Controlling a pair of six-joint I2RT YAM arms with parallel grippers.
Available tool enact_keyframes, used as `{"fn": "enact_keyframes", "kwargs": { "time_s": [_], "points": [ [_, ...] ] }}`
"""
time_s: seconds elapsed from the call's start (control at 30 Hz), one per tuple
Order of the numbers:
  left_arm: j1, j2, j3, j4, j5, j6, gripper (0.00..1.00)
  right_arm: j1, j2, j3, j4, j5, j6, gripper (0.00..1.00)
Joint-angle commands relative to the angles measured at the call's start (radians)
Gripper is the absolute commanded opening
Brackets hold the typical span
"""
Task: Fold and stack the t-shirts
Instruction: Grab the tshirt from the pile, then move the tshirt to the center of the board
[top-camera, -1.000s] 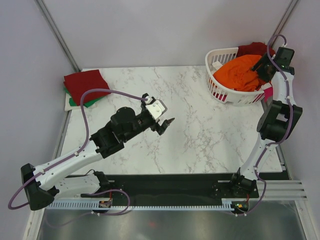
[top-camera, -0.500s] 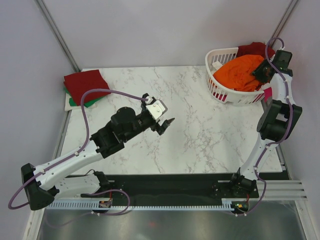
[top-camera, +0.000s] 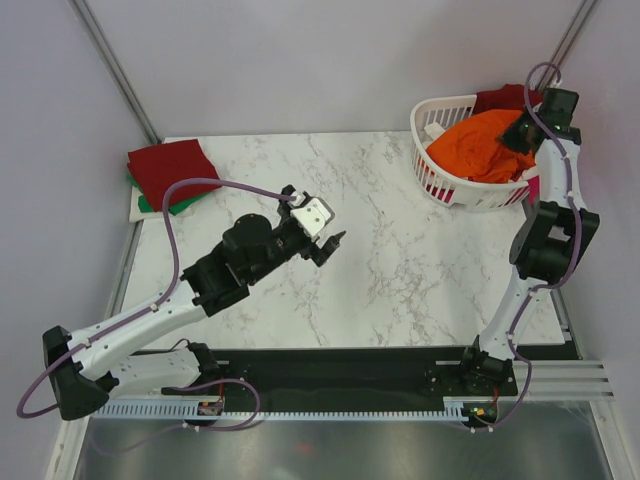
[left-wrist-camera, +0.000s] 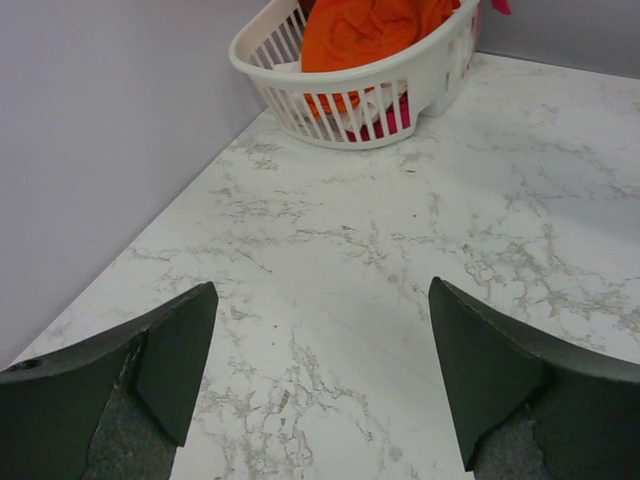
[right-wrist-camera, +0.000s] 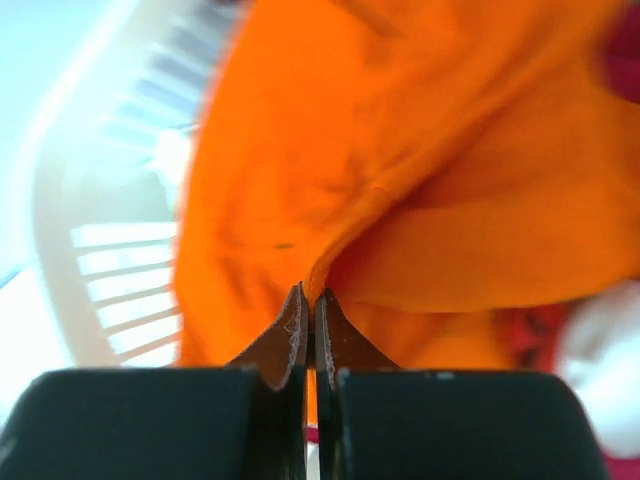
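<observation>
The bright orange t-shirt (top-camera: 478, 146) is heaped in the white basket (top-camera: 436, 180) at the back right. My right gripper (top-camera: 520, 135) is over the basket's right side, shut on a pinched fold of that orange t-shirt (right-wrist-camera: 420, 170); the fingertips (right-wrist-camera: 298, 325) meet with cloth between them. A dark red t-shirt (top-camera: 505, 97) hangs over the basket's far rim. At the back left a folded dark red t-shirt (top-camera: 168, 168) lies on a green one (top-camera: 150, 204). My left gripper (top-camera: 332, 243) hovers open above the marble table (top-camera: 400, 260), holding nothing.
Magenta cloth (top-camera: 536, 186) shows at the basket's right side. In the left wrist view the basket (left-wrist-camera: 350, 85) stands far ahead, with bare marble (left-wrist-camera: 330, 300) between the open fingers. Purple walls close in the table at back and sides.
My right gripper has closed on the orange t-shirt and risen slightly toward the basket's middle. The left arm has barely moved.
</observation>
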Motion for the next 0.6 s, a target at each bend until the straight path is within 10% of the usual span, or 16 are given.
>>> {"fn": "enact_keyframes", "kwargs": {
  "time_s": [0.0,0.17,0.3,0.57],
  "points": [
    [-0.006,0.009,0.002,0.051,-0.156,0.063,0.93,0.141,-0.115,0.169,-0.019,-0.105,0.009,0.0],
    [-0.003,0.009,-0.024,0.128,-0.369,0.12,0.93,0.375,-0.215,0.548,0.0,-0.262,0.098,0.0],
    [0.008,0.004,-0.021,0.147,-0.429,0.123,0.93,0.385,-0.469,0.313,0.342,-0.218,0.242,0.0],
    [0.069,-0.069,-0.024,0.154,-0.457,0.09,0.93,0.385,-0.761,-0.219,0.208,0.001,0.178,0.0]
  ]
}}
